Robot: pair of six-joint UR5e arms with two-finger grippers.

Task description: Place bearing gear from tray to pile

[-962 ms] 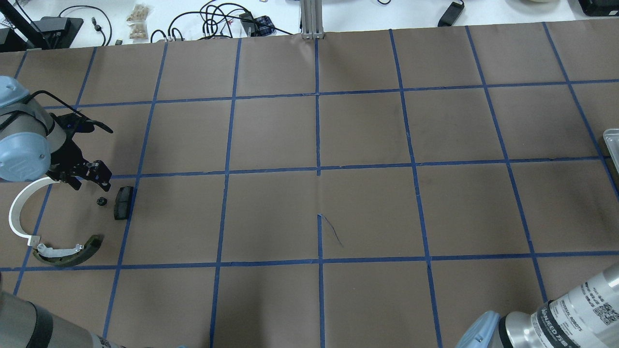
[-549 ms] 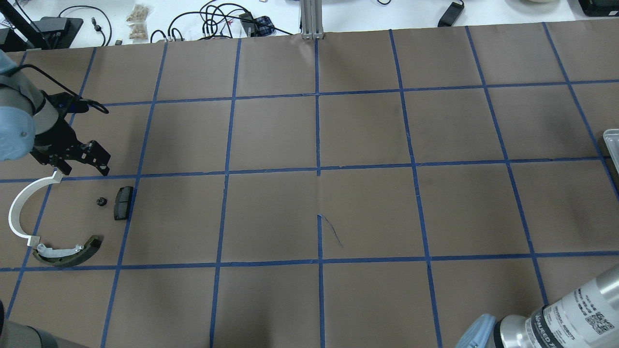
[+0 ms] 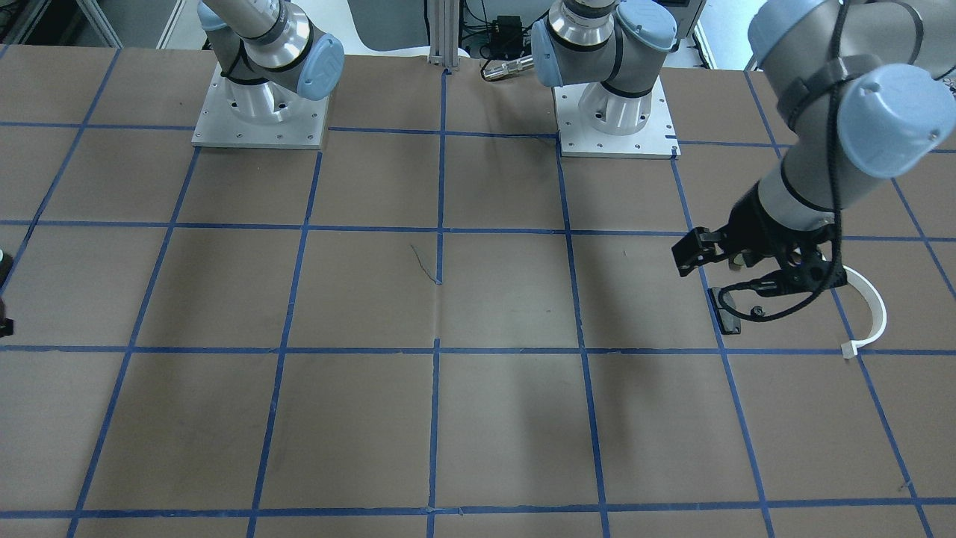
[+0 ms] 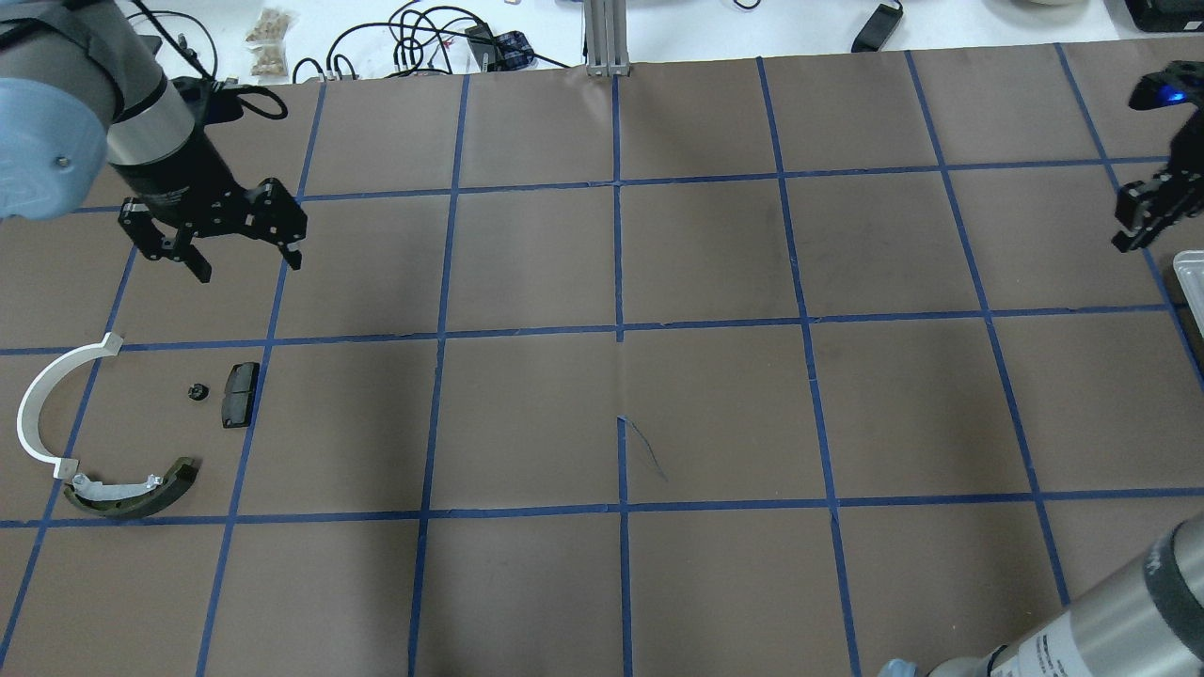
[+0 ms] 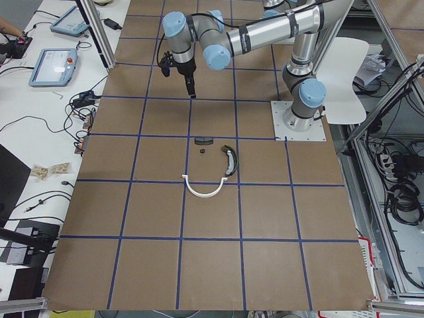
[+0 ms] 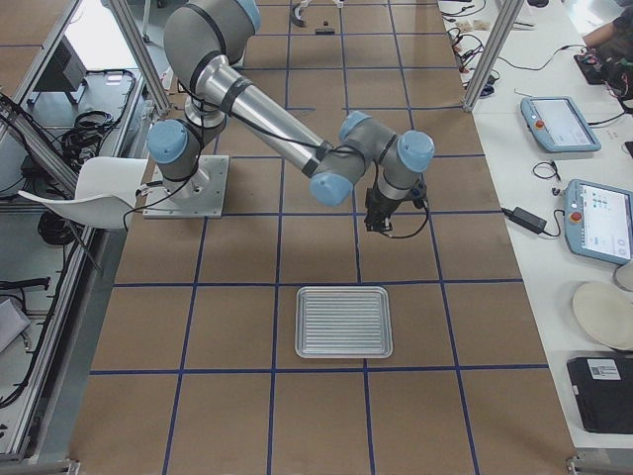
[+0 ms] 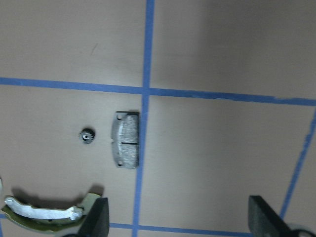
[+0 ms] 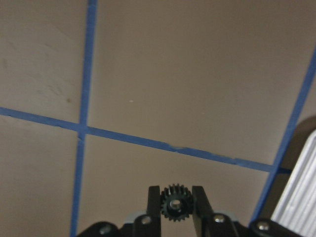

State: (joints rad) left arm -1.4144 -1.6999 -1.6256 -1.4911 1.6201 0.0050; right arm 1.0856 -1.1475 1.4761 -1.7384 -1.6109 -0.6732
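My right gripper [image 8: 174,196] is shut on a small black toothed bearing gear [image 8: 173,204] and holds it above the brown table, just beside the ribbed metal tray [image 6: 344,322]. In the overhead view the right gripper [image 4: 1142,224] is at the far right. The pile lies at the left: a white arc [image 4: 38,404], an olive-green shoe [image 4: 141,491], a black pad [image 4: 240,395] and another small black gear [image 4: 197,392]. My left gripper [image 4: 246,265] is open and empty, raised beyond the pile. The left wrist view shows the pad [image 7: 126,145] and the gear [image 7: 87,135] below it.
The tray's corner [image 4: 1191,275] shows at the overhead view's right edge. Both arm bases [image 3: 260,112] stand at the robot's side. Cables and small items [image 4: 414,42] lie on the white bench beyond the table's far edge.
My left gripper has moved away from the pile, toward the table's far side and a little to the right, still open. My right gripper has come into view at the far right.
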